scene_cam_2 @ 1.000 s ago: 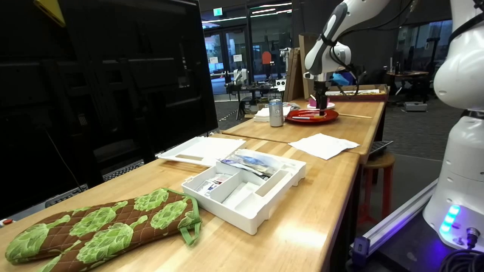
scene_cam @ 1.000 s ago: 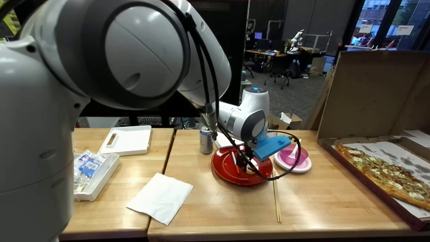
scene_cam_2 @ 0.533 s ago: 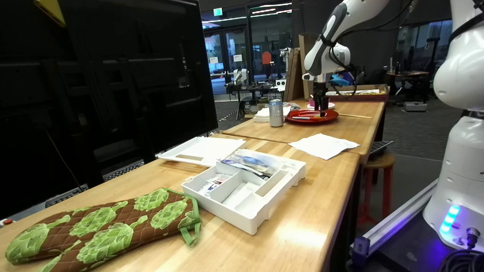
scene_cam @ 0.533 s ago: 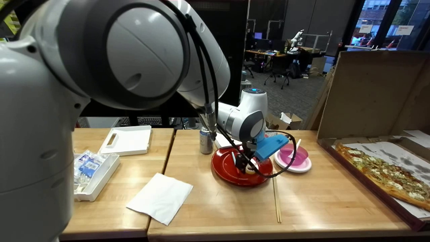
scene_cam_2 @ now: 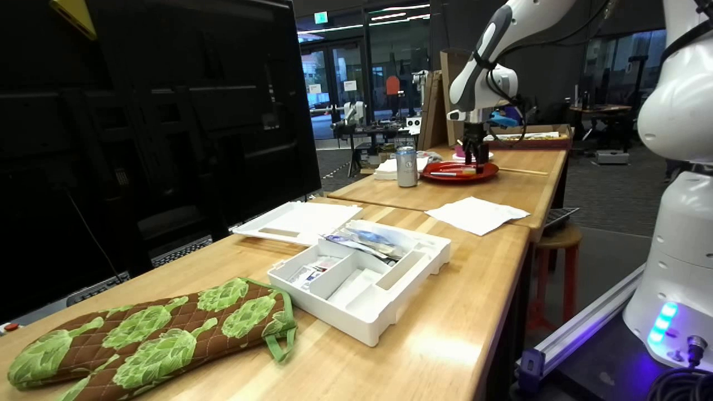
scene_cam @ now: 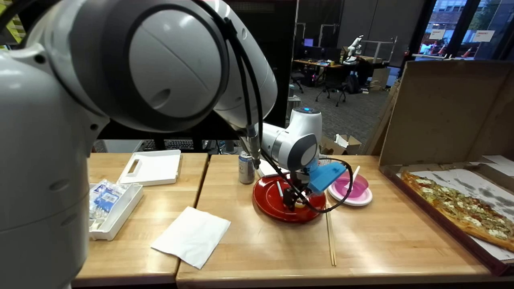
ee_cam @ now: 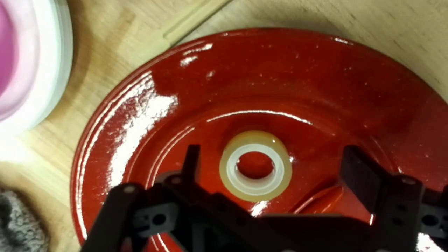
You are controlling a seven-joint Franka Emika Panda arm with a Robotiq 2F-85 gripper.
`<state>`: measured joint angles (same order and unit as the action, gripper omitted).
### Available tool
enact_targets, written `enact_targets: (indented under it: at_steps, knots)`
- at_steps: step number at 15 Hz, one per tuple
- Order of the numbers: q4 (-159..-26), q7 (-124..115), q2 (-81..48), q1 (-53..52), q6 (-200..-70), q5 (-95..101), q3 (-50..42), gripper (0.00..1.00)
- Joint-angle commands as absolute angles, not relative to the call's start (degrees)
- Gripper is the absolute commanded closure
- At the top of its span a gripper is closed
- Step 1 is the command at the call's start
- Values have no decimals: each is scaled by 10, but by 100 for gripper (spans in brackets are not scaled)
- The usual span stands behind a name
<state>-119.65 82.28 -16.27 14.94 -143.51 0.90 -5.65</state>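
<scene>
In the wrist view we see the gripper (ee_cam: 271, 159) spread wide with nothing in its hold, its fingers standing at nine and three o'clock of the tape roll (ee_cam: 255, 185), which lies flat on the red plate (ee_cam: 276, 70). The roll sits closer to the nine o'clock finger, so we judge that this finger would touch first on closing and could shove the roll across the slick glaze. In an exterior view we notice a pale stick (scene_cam: 280, 189) at ten o'clock from the gripper, which a stray finger might nudge, and the black cable (scene_cam: 351, 180) looping in front of the pink bowl (scene_cam: 360, 188); a sideways swing could snag there. In an exterior view the fingertips hang low over the plate, though we cannot tell whether they touch; coming down too far could tip it, and the silver can (scene_cam_2: 407, 167) at nine o'clock, just beside, might get knocked
</scene>
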Motion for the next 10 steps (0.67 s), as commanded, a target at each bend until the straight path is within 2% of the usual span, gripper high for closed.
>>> enact_targets:
  at_steps: [1, 3, 4, 5, 6, 7, 10]
  knots:
    - [-1200, 851, -156, 155, -1425, 1, -48, 0]
    - [-1199, 855, -156, 153, -1421, 2, -47, 0]
    - [-1199, 857, -156, 153, -1419, 3, -47, 4]
    - [-1199, 857, -157, 152, -1418, 3, -46, 13]
    - [-1199, 859, -156, 153, -1417, 2, -46, 28]
    - [-1199, 861, -156, 153, -1416, 1, -45, 29]
    - [-1199, 866, -156, 154, -1416, 0, -46, 47]
